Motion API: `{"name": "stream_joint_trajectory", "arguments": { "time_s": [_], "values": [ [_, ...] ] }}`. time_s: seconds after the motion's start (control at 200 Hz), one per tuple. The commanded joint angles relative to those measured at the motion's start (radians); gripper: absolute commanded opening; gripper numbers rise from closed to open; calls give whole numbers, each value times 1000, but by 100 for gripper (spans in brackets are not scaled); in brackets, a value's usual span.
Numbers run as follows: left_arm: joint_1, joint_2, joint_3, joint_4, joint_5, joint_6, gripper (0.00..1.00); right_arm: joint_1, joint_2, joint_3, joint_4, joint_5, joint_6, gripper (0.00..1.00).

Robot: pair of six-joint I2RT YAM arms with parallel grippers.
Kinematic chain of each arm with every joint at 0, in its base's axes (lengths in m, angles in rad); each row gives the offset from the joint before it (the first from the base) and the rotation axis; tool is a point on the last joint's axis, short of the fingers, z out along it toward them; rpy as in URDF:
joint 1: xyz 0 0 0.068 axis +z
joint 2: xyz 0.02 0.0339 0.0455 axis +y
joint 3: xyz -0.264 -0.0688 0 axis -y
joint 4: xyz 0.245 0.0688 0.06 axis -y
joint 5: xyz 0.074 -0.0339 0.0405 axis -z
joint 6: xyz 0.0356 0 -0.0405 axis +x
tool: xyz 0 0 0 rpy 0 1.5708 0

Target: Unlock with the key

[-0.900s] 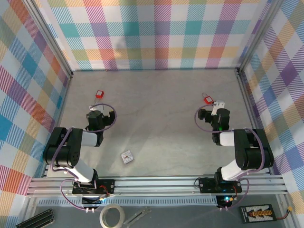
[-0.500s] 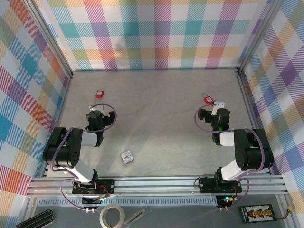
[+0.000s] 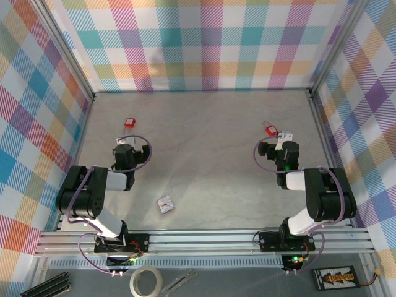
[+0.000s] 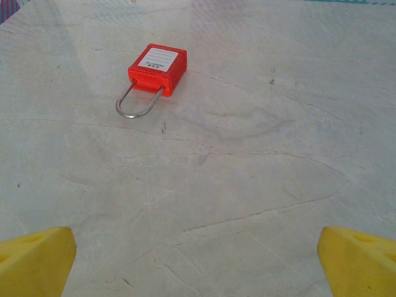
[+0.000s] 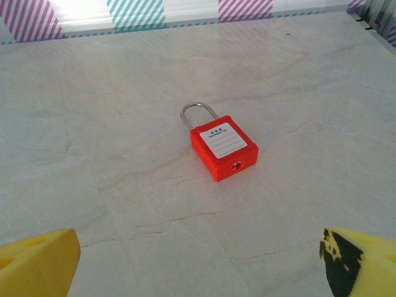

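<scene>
L gripper (image 4: 198,265): fingers spread wide, yellow tips at both bottom corners of the wrist view, nothing between them. L lock (image 4: 156,68) lies ahead of it and a bit to the left, apart from the tips, w/ bare table (image 4: 260,185) between. In the top view the L gripper (image 3: 124,145) points away from the bases and the L lock (image 3: 129,122) sits just beyond it.

R gripper (image 5: 198,263): also spread wide, holding nothing. R lock (image 5: 223,147) is ahead of it, roughly centred between the tips, not touching. In the top view the R lock (image 3: 270,129) is just beyond the R gripper (image 3: 276,146), slightly to its left.

Room: both locks lie on the far half of the table, each nearer its own side wall than the middle. L side wall (image 3: 43,111) is near the L lock; R side frame (image 3: 322,124) is near the R lock. Back wall (image 3: 204,49) is well apart from both. Wide bare stretch of table between the arms. A pale square (image 3: 165,205) lies nearer the bases, between the arms and closer to the L one; poss. the key on a tag, too small to tell.

Look: L lock has a red body flat on the table, white label up, steel shackle toward the gripper, looks closed. R lock is also red and flat w/ white label up, keyhole end facing the gripper, shackle pointing away.
</scene>
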Motion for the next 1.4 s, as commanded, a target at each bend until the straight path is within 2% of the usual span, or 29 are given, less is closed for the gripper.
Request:
{"name": "stream_joint_trajectory", "arguments": {
  "time_s": [0.0, 0.025, 0.1, 0.17, 0.29, 0.4, 0.515, 0.61, 0.675, 0.715, 0.785, 0.82, 0.95, 1.035, 1.085, 1.215, 1.31, 1.395],
  "values": [
    [-10, -71, -10, 17, -7, 3, 100, 12, -59, 11, -39, 13, -17, 99],
    [-17, -125, 1, -53, -26, 5, 100, 27, -94, 31, -107, 49, -21, 99],
    [-35, -307, 72, -338, -114, -55, 100, 35, -225, 153, -486, 97, 52, 99],
    [-59, -443, 99, -463, -130, -111, 100, 37, -320, 214, -706, 69, 107, 99],
    [-107, -594, 192, -693, -87, -220, 100, 40, -478, 282, -967, -42, 183, 99],
    [-139, -651, 306, -913, 8, -336, 100, 41, -571, 360, -1213, -121, 276, 99],
    [-177, -686, 357, -1027, 115, -412, 100, 42, -627, 410, -1406, -153, 371, 99],
    [-183, -697, 339, -1017, 281, -477, 100, 41, -645, 398, -1498, -109, 445, 100],
    [-192, -697, 318, -994, 388, -520, 100, 41, -622, 410, -1599, -6, 507, 99],
    [-207, -699, 310, -999, 413, -531, 100, 41, -606, 422, -1656, 65, 536, 100],
    [-238, -703, 299, -1007, 432, -530, 100, 34, -605, 407, -1691, 218, 584, 99],
    [-254, -702, 292, -1006, 435, -528, 100, 5, -616, 389, -1693, 254, 613, 99],
    [-310, -651, 305, -1015, 470, -527, 100, -178, -606, 366, -1662, 206, 607, 98],
    [-355, -610, 334, -1039, 457, -518, 100, -357, -522, 357, -1645, 70, 587, 98],
    [-379, -593, 344, -1042, 449, -516, 100, -438, -484, 341, -1619, 39, 573, 96],
    [-430, -569, 345, -1023, 430, -524, 100, -580, -428, 301, -1566, 28, 530, 92],
    [-448, -553, 343, -1021, 419, -532, 100, -643, -402, 284, -1542, 33, 504, 91],
    [-455, -542, 342, -1021, 419, -537, 100, -692, -386, 278, -1524, 13, 494, 85]
  ]
}}
